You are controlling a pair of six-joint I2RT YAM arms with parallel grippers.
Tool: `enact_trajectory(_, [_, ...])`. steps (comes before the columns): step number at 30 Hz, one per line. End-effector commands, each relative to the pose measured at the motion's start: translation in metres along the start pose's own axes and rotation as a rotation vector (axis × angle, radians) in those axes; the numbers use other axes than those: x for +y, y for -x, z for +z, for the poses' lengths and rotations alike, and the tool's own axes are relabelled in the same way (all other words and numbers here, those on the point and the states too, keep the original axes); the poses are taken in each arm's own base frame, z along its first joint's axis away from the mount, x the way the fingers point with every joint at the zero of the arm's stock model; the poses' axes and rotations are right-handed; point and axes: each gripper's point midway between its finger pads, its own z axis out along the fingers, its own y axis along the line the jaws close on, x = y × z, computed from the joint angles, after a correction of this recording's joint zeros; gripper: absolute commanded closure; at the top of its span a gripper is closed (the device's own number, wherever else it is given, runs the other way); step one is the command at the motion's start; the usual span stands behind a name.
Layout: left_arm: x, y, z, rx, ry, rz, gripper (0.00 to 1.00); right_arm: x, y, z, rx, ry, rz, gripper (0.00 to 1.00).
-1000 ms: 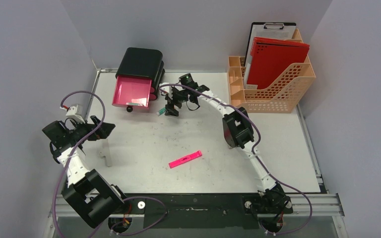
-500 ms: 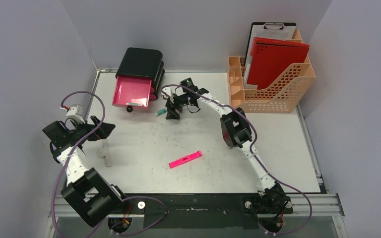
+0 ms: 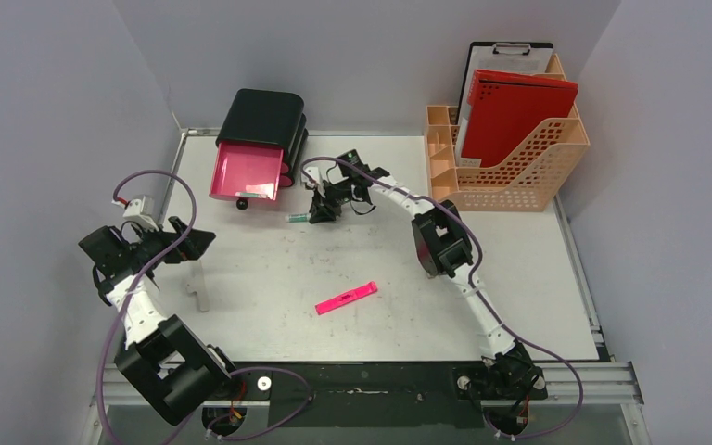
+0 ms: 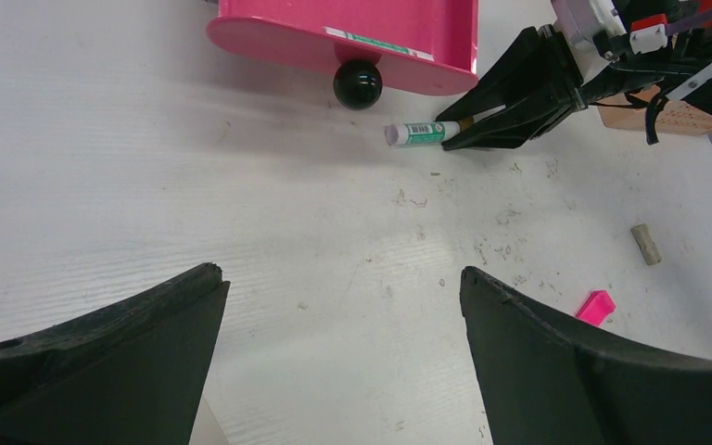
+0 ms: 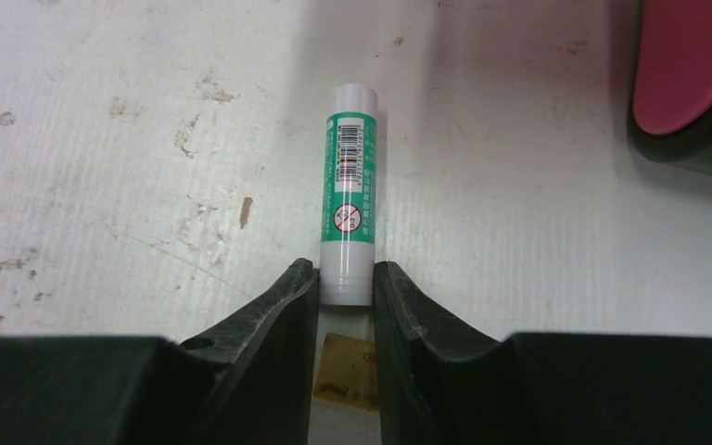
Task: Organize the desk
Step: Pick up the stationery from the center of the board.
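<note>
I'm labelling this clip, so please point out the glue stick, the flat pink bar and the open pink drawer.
glue stick (image 5: pixel 352 197): right wrist view, on its green label.
pink bar (image 3: pixel 347 298): top external view, middle of its length.
pink drawer (image 3: pixel 246 167): top external view, bare floor of the drawer.

I've got open desk (image 3: pixel 519 278) mid-table btw both arms, only a pink marker (image 3: pixel 346 298) lying there. Far L: open pink drawer (image 3: pixel 246 171) juts out near R gripper (image 3: pixel 315 217) (tight gap, pinched glue stick (image 5: pixel 349 185) pokes out in front of it). An orange rack (image 3: pixel 510 176) blocks the far R corner.
</note>
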Motion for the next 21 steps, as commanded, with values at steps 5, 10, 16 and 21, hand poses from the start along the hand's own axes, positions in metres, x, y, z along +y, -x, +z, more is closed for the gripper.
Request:
enact_trajectory(5, [-0.008, 0.015, -0.008, -0.055, -0.033, 0.07, 0.04, 0.024, 0.074, -0.016, -0.031, 0.01, -0.03, 0.94])
enact_trajectory(10, [-0.01, 0.018, -0.01, -0.07, -0.043, 0.07, 0.04, 0.041, 0.094, -0.042, 0.011, 0.002, -0.058, 0.95])
enact_trajectory(16, [-0.013, 0.018, -0.01, -0.076, -0.061, 0.067, 0.04, 0.078, 0.092, -0.079, 0.111, 0.039, -0.133, 0.95])
enact_trajectory(21, [-0.015, 0.018, -0.01, -0.078, -0.07, 0.065, 0.04, 0.093, 0.131, -0.096, 0.086, 0.016, -0.138, 0.95])
